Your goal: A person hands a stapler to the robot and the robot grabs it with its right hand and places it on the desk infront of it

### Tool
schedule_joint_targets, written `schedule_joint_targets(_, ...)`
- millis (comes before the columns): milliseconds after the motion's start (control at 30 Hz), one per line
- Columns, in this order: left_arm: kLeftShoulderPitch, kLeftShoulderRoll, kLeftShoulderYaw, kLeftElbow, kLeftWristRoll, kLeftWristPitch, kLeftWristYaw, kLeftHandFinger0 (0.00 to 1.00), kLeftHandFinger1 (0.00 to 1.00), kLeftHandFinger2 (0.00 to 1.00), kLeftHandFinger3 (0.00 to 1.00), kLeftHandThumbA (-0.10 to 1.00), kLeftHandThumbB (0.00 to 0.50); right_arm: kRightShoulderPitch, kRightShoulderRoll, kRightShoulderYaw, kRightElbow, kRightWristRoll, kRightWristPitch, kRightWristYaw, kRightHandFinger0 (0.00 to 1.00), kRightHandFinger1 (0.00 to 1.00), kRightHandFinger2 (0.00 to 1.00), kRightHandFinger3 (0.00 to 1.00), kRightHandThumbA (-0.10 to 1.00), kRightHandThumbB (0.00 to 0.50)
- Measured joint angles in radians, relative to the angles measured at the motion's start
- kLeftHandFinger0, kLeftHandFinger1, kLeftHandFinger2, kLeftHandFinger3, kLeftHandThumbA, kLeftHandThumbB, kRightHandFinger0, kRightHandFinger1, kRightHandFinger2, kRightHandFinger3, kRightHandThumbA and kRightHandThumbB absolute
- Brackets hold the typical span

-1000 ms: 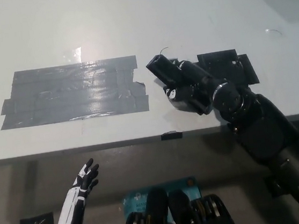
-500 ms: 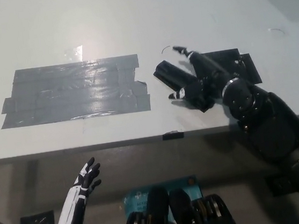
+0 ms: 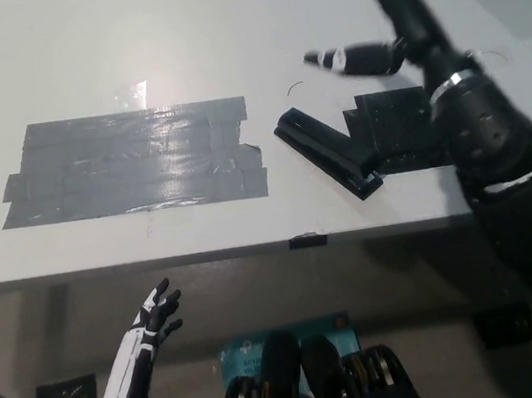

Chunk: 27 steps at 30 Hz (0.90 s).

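Note:
A black stapler [image 3: 327,152] lies flat on the white desk [image 3: 180,36], just right of the grey tape patch, angled from upper left to lower right. My black right hand [image 3: 383,32] is raised above and to the right of it, open, fingers spread, holding nothing. My white left hand [image 3: 143,343] rests below the desk's front edge at the lower left, open with fingers apart.
A large patch of grey tape [image 3: 132,162] covers the desk's left middle. A black tape patch [image 3: 394,122] lies just right of the stapler. A small black tab [image 3: 306,240] sits on the desk's front edge.
My right hand opened, let go of the stapler and lifted up and to the right. The stapler stays lying on the desk.

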Motion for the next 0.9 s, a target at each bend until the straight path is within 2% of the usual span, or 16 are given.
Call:
schedule_joint_targets(100, -0.001, 0.000, 0.000, 0.003, 0.001, 0.004, 0.000, 0.96, 1.00, 1.00, 1.00, 1.00, 0.402, 0.025, -0.003, -0.021, -0.121, 0.006, 0.016, 0.004, 1.00, 1.00, 1.00, 1.00, 1.00, 0.418)
schedule_joint_targets(267, -0.002, 0.000, 0.000, 0.011, 0.002, 0.007, 0.000, 0.98, 1.00, 1.00, 1.00, 1.00, 0.406, 0.110, -0.003, -0.034, -0.280, 0.016, 0.033, 0.011, 1.00, 1.00, 1.00, 1.00, 1.00, 0.433)
schedule_joint_targets(367, -0.003, -0.001, 0.000, 0.015, 0.002, 0.009, 0.000, 0.96, 1.00, 1.00, 1.00, 1.00, 0.408, 0.192, -0.001, -0.035, -0.382, 0.020, 0.044, 0.016, 1.00, 1.00, 1.00, 1.00, 1.00, 0.419)
schedule_joint_targets(400, -0.003, -0.001, 0.000, 0.016, 0.002, 0.009, 0.000, 0.95, 1.00, 1.00, 1.00, 1.00, 0.408, 0.249, 0.001, -0.035, -0.433, 0.023, 0.047, 0.017, 1.00, 1.00, 1.00, 1.00, 1.00, 0.390)
schedule_joint_targets(500, -0.002, 0.000, 0.000, 0.017, 0.002, 0.009, 0.000, 0.96, 1.00, 1.00, 1.00, 1.00, 0.411, 0.395, 0.012, -0.035, -0.564, 0.045, 0.050, 0.018, 1.00, 1.00, 1.00, 1.00, 1.00, 0.370)
schedule_joint_targets(600, 0.001, 0.000, 0.000, 0.017, 0.002, 0.008, 0.000, 0.97, 1.00, 1.00, 1.00, 1.00, 0.419, 0.558, 0.040, -0.036, -0.657, 0.072, 0.043, 0.017, 1.00, 1.00, 1.00, 1.00, 1.00, 0.315)
schedule_joint_targets(700, 0.012, -0.001, -0.002, 0.017, 0.001, 0.004, 0.000, 0.97, 1.00, 1.00, 1.00, 1.00, 0.423, 0.740, 0.073, -0.038, -0.659, 0.114, 0.008, 0.015, 1.00, 1.00, 1.00, 1.00, 1.00, 0.333)
schedule_joint_targets(733, 0.014, -0.001, -0.002, 0.016, 0.001, 0.002, 0.000, 0.98, 1.00, 1.00, 1.00, 1.00, 0.438, 0.768, 0.077, -0.038, -0.653, 0.121, 0.000, 0.015, 1.00, 1.00, 1.00, 1.00, 1.00, 0.322)
schedule_joint_targets(767, 0.023, -0.001, -0.002, 0.016, 0.001, -0.001, 0.000, 0.99, 1.00, 1.00, 1.00, 1.00, 0.428, 0.828, 0.087, -0.037, -0.627, 0.132, -0.015, 0.014, 1.00, 1.00, 1.00, 1.00, 0.97, 0.264)
schedule_joint_targets(833, 0.033, 0.000, -0.003, 0.016, 0.001, -0.004, 0.000, 0.99, 1.00, 1.00, 1.00, 1.00, 0.426, 0.865, 0.092, -0.038, -0.582, 0.137, -0.030, 0.014, 1.00, 1.00, 1.00, 1.00, 0.97, 0.249)
schedule_joint_targets(867, 0.041, -0.001, -0.004, 0.016, 0.001, -0.007, 0.000, 0.99, 1.00, 1.00, 1.00, 1.00, 0.426, 0.886, 0.095, -0.038, -0.544, 0.141, -0.041, 0.014, 1.00, 1.00, 1.00, 1.00, 0.93, 0.227)
schedule_joint_targets(900, 0.043, -0.001, -0.005, 0.016, 0.001, -0.007, 0.000, 0.99, 1.00, 1.00, 1.00, 1.00, 0.426, 0.890, 0.096, -0.038, -0.535, 0.142, -0.043, 0.013, 1.00, 1.00, 1.00, 1.00, 0.95, 0.237)
